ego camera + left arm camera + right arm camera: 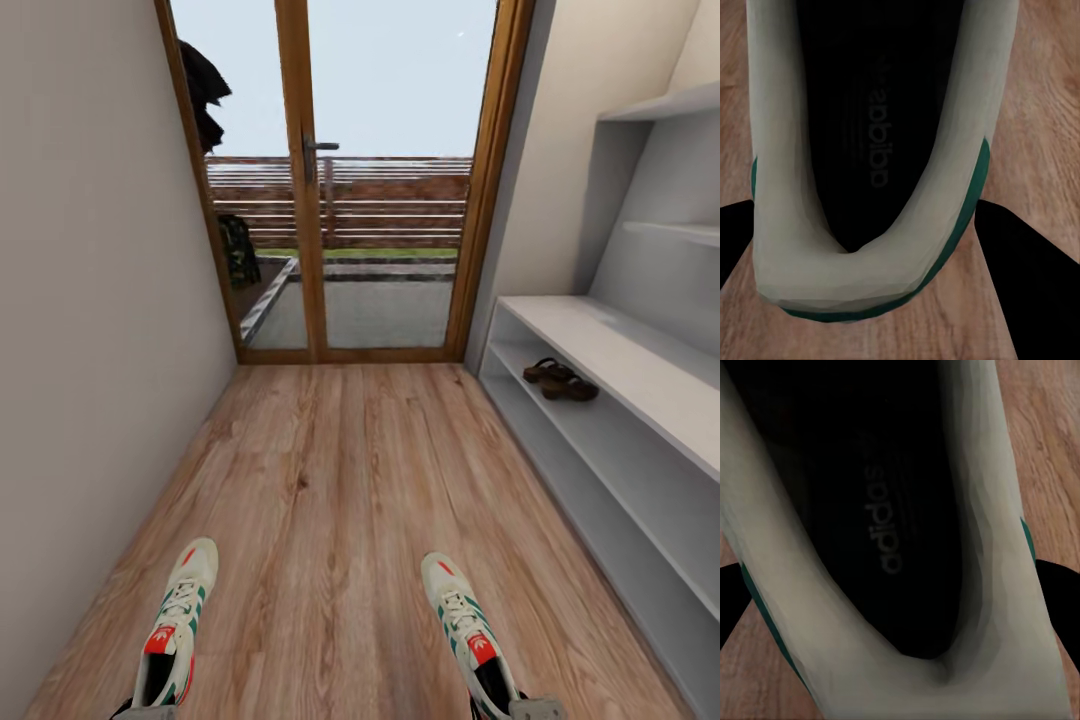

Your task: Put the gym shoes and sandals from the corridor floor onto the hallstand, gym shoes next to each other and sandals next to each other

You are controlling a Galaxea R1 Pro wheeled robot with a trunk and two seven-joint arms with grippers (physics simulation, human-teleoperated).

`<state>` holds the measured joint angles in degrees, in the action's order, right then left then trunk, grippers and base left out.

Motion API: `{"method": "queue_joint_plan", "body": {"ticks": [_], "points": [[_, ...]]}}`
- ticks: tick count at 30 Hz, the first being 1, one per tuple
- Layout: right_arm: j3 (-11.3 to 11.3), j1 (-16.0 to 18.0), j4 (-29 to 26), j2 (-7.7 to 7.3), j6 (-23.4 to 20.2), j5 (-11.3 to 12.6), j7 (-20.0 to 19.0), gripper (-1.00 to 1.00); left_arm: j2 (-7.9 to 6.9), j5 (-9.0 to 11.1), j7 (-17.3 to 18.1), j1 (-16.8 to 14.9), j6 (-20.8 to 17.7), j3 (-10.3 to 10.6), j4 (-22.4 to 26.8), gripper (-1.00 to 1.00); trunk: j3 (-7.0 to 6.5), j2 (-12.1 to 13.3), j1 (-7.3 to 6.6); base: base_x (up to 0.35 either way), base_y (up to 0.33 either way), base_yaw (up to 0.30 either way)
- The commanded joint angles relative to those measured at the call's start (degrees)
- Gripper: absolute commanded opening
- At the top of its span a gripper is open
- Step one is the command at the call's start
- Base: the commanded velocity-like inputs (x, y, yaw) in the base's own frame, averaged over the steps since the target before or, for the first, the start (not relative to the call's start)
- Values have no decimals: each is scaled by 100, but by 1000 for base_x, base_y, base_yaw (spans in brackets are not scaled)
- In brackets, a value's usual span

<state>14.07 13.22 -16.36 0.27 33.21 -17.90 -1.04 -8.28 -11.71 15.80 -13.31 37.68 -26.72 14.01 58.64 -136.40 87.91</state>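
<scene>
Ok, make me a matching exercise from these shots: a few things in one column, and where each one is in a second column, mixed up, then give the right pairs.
Things:
1. sandals
2. left gym shoe
3. right gym shoe
4. glass door

Places:
A. at the far end of the corridor
B. held at its heel by the right gripper
C. on the hallstand shelf
D. held at its heel by the left gripper

Pairs: 1-C, 2-D, 3-B, 4-A
</scene>
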Motion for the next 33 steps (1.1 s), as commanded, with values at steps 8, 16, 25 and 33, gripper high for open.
{"method": "queue_joint_plan", "body": {"ticks": [8, 16, 25, 33], "points": [[51, 5, -5, 8, 21, -47, -7, -100, 2, -44, 29, -5, 20, -53, -3, -100, 5, -2, 2, 337, 74, 0], [52, 5, -8, 8, 20, -46, -3, -100, 2, -47, 29, -5, 20, -53, -3, -100, 5, -2, 2, 337, 74, 0], [52, 6, -8, 2, 24, -39, -10, -100, 2, -47, 29, -5, 20, -53, -3, -100, 4, -2, 2, 337, 74, -14], [52, 5, -8, 0, 22, -38, -14, -100, 2, -45, 29, -5, 20, -53, -5, -100, -14, -2, 2, 337, 75, -216]]}}
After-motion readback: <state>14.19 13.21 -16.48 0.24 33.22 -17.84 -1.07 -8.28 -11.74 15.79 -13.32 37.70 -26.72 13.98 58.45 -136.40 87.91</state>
